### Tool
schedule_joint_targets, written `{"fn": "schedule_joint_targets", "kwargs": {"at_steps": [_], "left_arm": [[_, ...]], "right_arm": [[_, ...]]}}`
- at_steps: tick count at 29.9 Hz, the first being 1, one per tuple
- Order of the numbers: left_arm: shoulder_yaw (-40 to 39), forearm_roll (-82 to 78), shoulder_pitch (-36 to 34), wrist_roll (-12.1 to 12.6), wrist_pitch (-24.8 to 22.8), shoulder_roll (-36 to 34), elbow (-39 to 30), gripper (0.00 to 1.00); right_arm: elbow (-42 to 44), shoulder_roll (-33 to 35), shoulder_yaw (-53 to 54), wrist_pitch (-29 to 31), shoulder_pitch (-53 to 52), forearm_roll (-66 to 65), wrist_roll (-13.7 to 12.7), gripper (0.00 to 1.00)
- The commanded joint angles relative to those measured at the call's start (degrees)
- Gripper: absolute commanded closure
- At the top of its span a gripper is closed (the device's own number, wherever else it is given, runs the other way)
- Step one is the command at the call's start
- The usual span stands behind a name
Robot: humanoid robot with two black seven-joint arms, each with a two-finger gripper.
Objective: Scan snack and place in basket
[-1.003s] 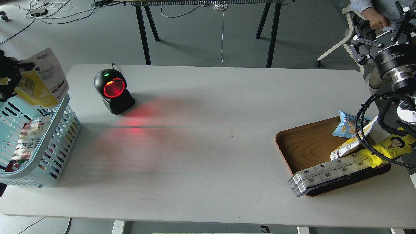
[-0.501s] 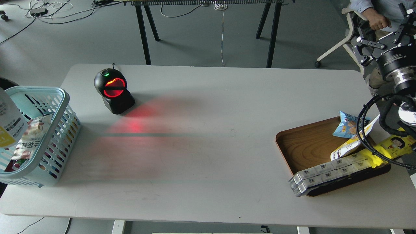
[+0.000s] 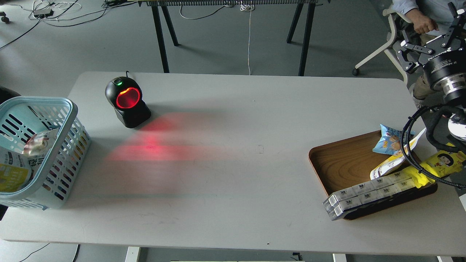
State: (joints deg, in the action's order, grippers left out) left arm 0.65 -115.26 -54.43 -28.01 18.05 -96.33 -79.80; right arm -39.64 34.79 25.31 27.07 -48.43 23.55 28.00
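The snack (image 3: pixel 12 174), a pouch with a yellow front and a white panel, lies inside the light blue basket (image 3: pixel 69 109) at the table's left edge, partly hidden by the basket's rim. Another pouch (image 3: pixel 36 142) lies beside it in the basket. My left gripper is out of view; only a dark bit of arm shows at the left edge behind the basket. My right gripper (image 3: pixel 429 40) is raised at the far right beyond the table's edge, fingers spread open and empty.
A black scanner (image 3: pixel 127 102) glowing red stands at the back left and casts red light on the table. A brown wooden tray (image 3: pixel 342 163) at the right holds a blue packet (image 3: pixel 387 143), a long yellow pack (image 3: pixel 437 163), white boxes (image 3: pixel 364 196) and a pouch. A person sits behind at the right.
The snack went from being held above the basket's rim to lying inside the basket. My left gripper let it go and withdrew out of view. The right arm barely moved.
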Motion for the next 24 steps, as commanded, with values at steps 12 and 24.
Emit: {"fn": "schedule_joint_targets", "kwargs": {"at_steps": [12,24], "left_arm": [[-13.3,35.5,-2.9,0.0,-9.3,16.6,8.5,0.15],[-28.9,70.2,-7.5,0.0,-42.1,42.5,31.1,0.16]], "right_arm": [[0.1,0.0,2.7,-0.4,-1.8,0.0,0.0,0.02],[2.7,0.5,3.3,-0.7,-4.7,-0.1,-1.5,0.02]]}}
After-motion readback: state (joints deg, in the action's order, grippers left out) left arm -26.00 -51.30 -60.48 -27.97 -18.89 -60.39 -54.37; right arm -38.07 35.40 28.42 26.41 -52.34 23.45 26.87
